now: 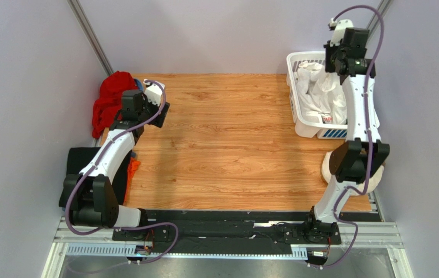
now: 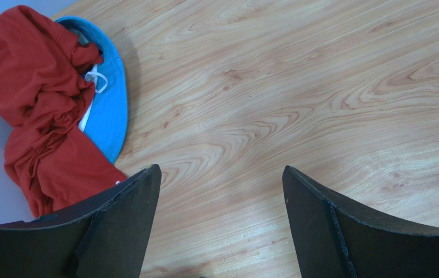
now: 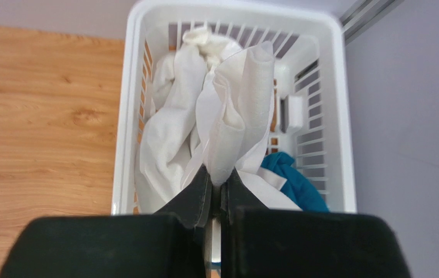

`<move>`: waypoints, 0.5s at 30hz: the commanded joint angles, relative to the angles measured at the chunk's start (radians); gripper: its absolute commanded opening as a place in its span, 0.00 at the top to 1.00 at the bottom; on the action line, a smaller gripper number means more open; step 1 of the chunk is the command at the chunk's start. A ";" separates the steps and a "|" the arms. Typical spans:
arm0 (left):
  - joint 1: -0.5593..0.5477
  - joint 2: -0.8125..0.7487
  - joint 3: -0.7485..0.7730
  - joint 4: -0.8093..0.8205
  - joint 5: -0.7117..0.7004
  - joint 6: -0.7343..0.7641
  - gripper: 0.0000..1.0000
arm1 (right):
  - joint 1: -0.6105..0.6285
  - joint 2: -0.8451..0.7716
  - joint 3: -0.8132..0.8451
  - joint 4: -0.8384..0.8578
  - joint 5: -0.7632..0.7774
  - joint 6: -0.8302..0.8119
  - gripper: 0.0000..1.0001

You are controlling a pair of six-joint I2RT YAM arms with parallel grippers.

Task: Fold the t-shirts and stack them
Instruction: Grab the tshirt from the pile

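Right wrist view: the right claw (image 3: 216,180) is pinched closed on a raised fold of the white t-shirt (image 3: 230,116). The cloth rises in a peak straight ahead of the fingertips and spreads down on both sides of them. The rest of that shirt lies bunched in the white basket (image 3: 124,116) beneath and ahead of the claw. A teal t-shirt (image 3: 297,180) shows just to the right of the fingers, low in the same basket and partly under the white cloth.

From the top external view this claw hangs over the far end of the basket, which sits at the table's far right corner.

On the left wrist view, the left claw (image 2: 221,182) stands wide open, holding nothing, with bare wooden table (image 2: 297,87) between and ahead of its fingers. A crumpled red-orange t-shirt (image 2: 36,110) lies ahead and to the left of it, at the table edge. It is draped over a blue cloth piece (image 2: 111,110) and is close to the left finger, though whether it touches I cannot tell.
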 commanded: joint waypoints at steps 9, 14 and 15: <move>0.002 -0.114 -0.051 0.051 -0.012 -0.021 0.14 | 0.094 -0.353 0.067 0.023 -0.092 -0.055 1.00; 0.002 -0.183 -0.082 0.080 -0.012 -0.041 0.15 | 0.197 -0.401 0.140 0.130 -0.020 -0.159 1.00; 0.002 -0.195 -0.094 0.089 -0.012 -0.047 0.15 | 0.226 -0.410 0.139 0.161 0.003 -0.204 1.00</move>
